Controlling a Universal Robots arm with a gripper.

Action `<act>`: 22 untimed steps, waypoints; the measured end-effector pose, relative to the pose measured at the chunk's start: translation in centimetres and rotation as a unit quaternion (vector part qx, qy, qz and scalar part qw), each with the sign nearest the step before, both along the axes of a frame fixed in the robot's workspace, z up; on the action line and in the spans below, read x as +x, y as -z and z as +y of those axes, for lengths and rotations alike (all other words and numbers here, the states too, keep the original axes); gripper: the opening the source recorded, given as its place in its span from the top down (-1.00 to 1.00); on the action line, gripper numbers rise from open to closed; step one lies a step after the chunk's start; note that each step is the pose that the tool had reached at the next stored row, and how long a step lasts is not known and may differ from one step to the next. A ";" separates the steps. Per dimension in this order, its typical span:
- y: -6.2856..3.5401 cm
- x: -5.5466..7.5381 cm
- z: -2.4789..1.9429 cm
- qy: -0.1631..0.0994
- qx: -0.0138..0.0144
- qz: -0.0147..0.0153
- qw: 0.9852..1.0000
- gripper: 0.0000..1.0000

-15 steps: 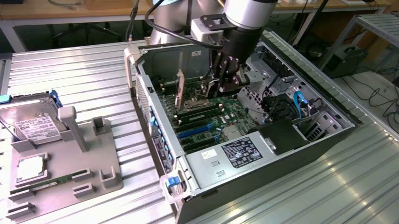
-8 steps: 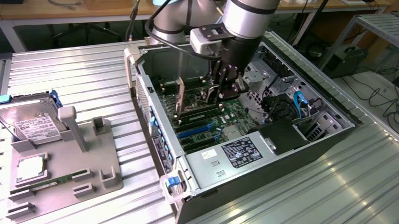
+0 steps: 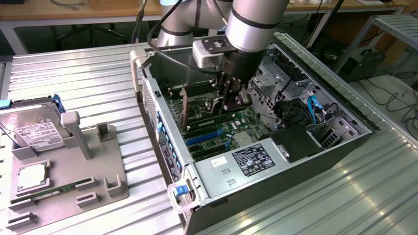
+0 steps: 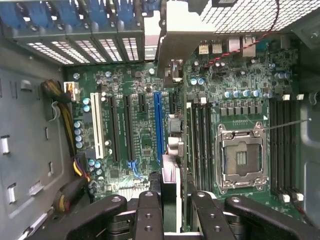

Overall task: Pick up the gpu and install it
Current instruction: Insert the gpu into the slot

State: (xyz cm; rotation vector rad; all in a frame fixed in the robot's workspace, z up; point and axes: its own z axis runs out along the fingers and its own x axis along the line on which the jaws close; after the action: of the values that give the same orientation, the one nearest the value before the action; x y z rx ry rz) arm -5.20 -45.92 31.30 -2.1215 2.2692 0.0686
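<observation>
Green gpu [image 3: 186,108], clamped edge-on by the end effector [image 4: 170,200], hangs above the motherboard [image 4: 140,125].

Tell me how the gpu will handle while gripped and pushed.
Probably stiff: the gpu stands straight and edge-on in the gripper, with no visible sag. Likely fragile: it is a thin circuit card with a metal bracket, so hard pushes seem risky.

Colours inside an open computer case on a ribbed silver bench [image 3: 78,88]

Green motherboard [image 4: 145,125] with one bright blue slot [image 4: 158,127], one white slot [image 4: 97,127] and black slots; black pincer [image 4: 170,212]; grey fixture tray [image 3: 72,176]; silver hard drive [image 3: 36,129] with white label.
</observation>
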 end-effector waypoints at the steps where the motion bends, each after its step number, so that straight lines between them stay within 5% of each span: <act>1: 0.22 -0.4 0.00 0.000 0.000 0.000 1.000 0.44; 8: 1.25 -0.7 0.00 -0.034 0.000 0.000 0.999 0.44; 22: 3.77 -1.2 -0.19 -0.024 0.000 0.001 1.000 0.44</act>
State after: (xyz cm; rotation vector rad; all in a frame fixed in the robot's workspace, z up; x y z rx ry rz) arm -6.40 -46.11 27.53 -2.1782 2.2185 0.0704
